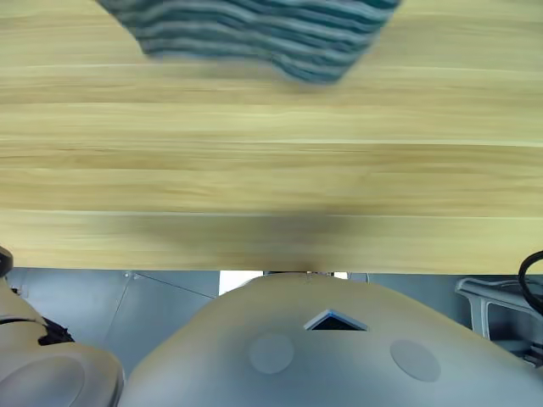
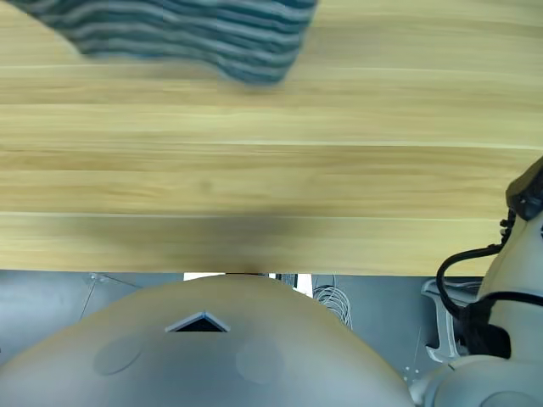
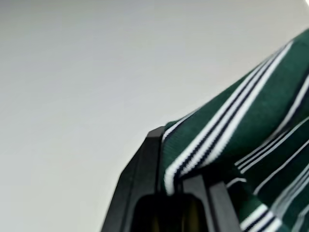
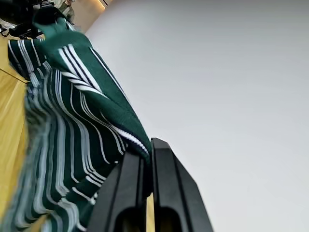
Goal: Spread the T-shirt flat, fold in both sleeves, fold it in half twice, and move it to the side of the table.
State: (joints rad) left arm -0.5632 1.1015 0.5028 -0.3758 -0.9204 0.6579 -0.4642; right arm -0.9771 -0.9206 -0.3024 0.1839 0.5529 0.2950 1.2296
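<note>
Item inspected: T-shirt (image 1: 254, 34), dark green with white and dark stripes; it hangs over the far part of the table (image 1: 271, 170), with only its lower portion showing at the top edge of the head views, blurred; whether the cloth touches the wood there cannot be told.

Left gripper (image 3: 171, 169): black fingers (image 3: 140, 169) drawn together on a striped, ribbed edge of the T-shirt; the cloth passes between them and falls away to one side; a pale, plain surface (image 3: 96, 58) lies behind.

Right gripper (image 4: 146, 157): both fingers (image 4: 161, 169) pressed close, a hemmed edge of the T-shirt pinched between the tips; from that grip the cloth drapes down in folds toward the table's wood.

Table: light wood-grain boards; the near edge runs straight across the head views.
</note>
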